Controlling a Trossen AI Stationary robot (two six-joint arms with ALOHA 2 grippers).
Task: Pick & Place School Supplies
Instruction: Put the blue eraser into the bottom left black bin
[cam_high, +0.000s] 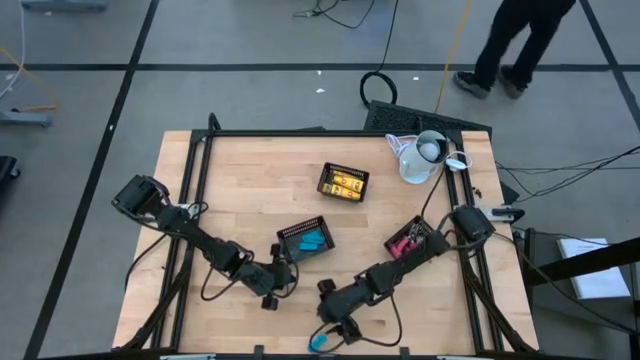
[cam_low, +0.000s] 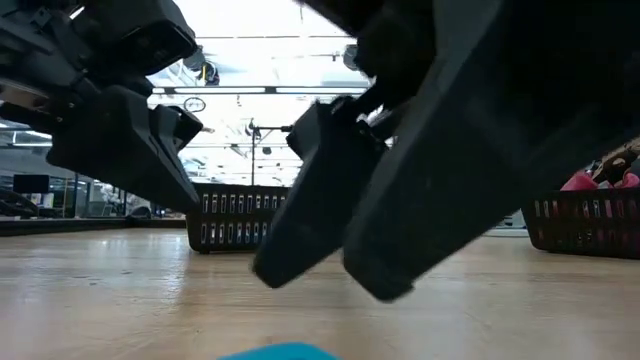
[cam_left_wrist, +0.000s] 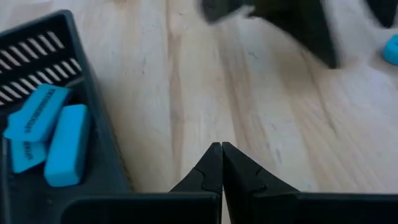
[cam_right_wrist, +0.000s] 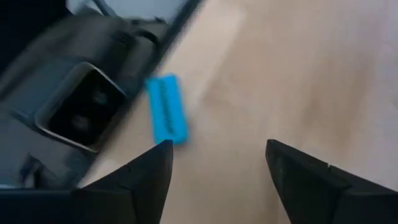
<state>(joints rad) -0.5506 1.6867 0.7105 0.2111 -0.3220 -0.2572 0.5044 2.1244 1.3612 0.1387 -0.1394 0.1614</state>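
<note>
The right gripper (cam_right_wrist: 217, 165), fingers wide and empty, hovers just short of a blue piece (cam_right_wrist: 166, 109) lying lengthwise ahead on the table (cam_right_wrist: 298, 74), off toward one finger; the left gripper (cam_left_wrist: 222, 163), shut and empty, waits farther off.

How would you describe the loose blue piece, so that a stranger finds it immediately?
Look at the wooden table's near edge, below the open right gripper. The bright-blue piece lies there, bare on the wood; the other blue pieces sit inside a black mesh tray.

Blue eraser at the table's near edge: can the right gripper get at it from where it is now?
Probably yes. The right gripper is open just short of the blue eraser, which lies flat on bare wood. The camera housing beside it crowds one side.
</note>
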